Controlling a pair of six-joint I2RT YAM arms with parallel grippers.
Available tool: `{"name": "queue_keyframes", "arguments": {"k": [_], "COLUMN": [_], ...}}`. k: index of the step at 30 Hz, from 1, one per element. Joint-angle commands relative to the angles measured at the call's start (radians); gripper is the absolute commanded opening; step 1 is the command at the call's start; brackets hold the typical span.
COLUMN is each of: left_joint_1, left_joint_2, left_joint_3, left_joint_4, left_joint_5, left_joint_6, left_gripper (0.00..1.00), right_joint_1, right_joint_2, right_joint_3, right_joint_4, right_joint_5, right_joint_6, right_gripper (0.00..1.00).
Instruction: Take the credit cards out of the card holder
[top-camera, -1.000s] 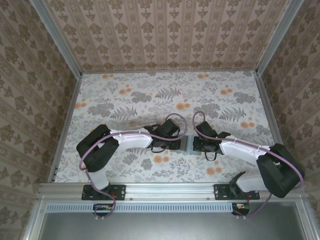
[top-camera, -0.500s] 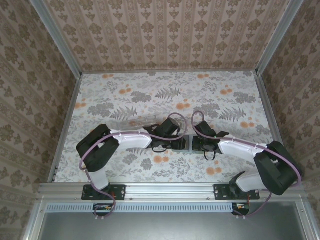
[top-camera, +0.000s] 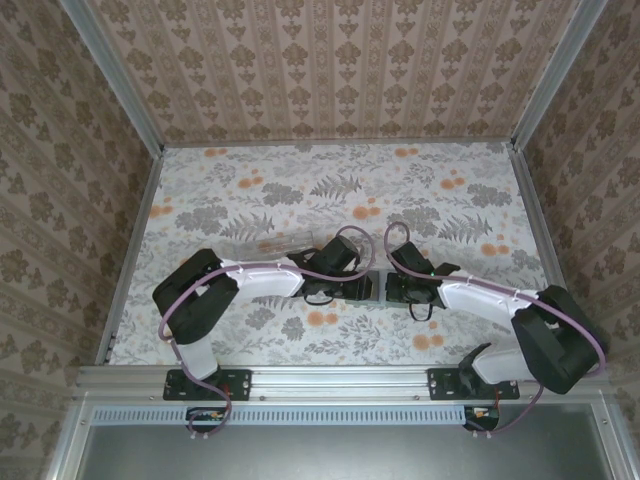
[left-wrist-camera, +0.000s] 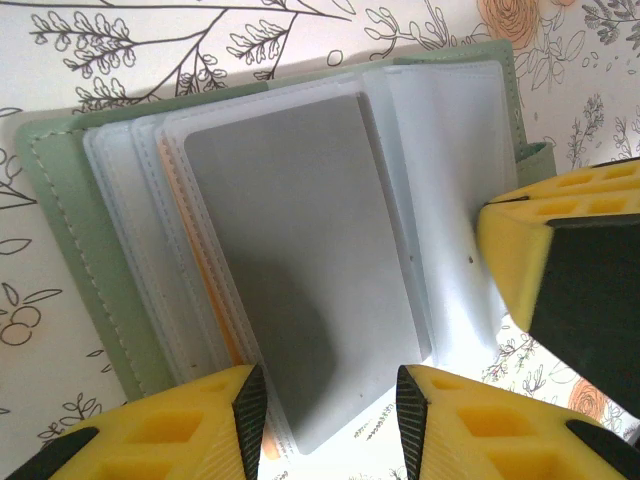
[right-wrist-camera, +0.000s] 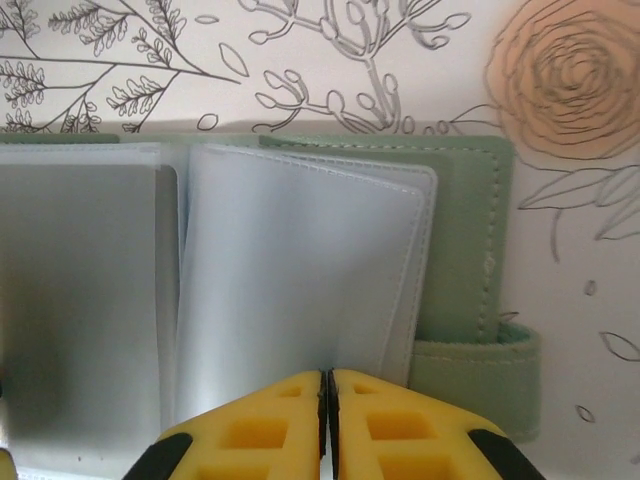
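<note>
Green holder (left-wrist-camera: 60, 220), open just ahead of both pincers; left pincer (left-wrist-camera: 328, 400) apart astride the near edge of a sleeved grey card (left-wrist-camera: 290, 270), right pincer (right-wrist-camera: 326, 390) together, seemingly steadying a leaf (right-wrist-camera: 300, 270); next: pinch, withdraw.

No legible text, number, brand or sign in any view. Grey card (left-wrist-camera: 290, 260) in the card holder (left-wrist-camera: 60, 200), centre of my left wrist frame: face blank. Clear sleeves (right-wrist-camera: 300, 290), centre of my right wrist frame: unmarked. The table (top-camera: 300, 190) has a floral print, no lettering.
</note>
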Motion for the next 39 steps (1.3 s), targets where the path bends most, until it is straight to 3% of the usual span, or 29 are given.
{"name": "queue_keyframes", "arguments": {"k": [1,12,39], "left_joint_1": [0.002,0.001,0.0], "left_joint_2": [-0.005,0.006,-0.008], "left_joint_3": [0.018,0.03,0.027], "left_joint_4": [-0.004,-0.019,0.109], "left_joint_5": [0.01,0.011,0.115], "left_joint_6": [0.013,0.015,-0.037], "left_gripper": [0.42,0.42,0.43], "right_joint_1": [0.001,-0.057,-0.059], "right_joint_2": [-0.057,-0.049,-0.005], "right_joint_3": [0.009,-0.028,-0.023], "right_joint_4": [-0.08,-0.058,-0.049], "right_joint_5": [0.067,0.028,-0.005], "right_joint_6": [0.012,0.024,0.041], "right_gripper": [0.15,0.22,0.21]}}
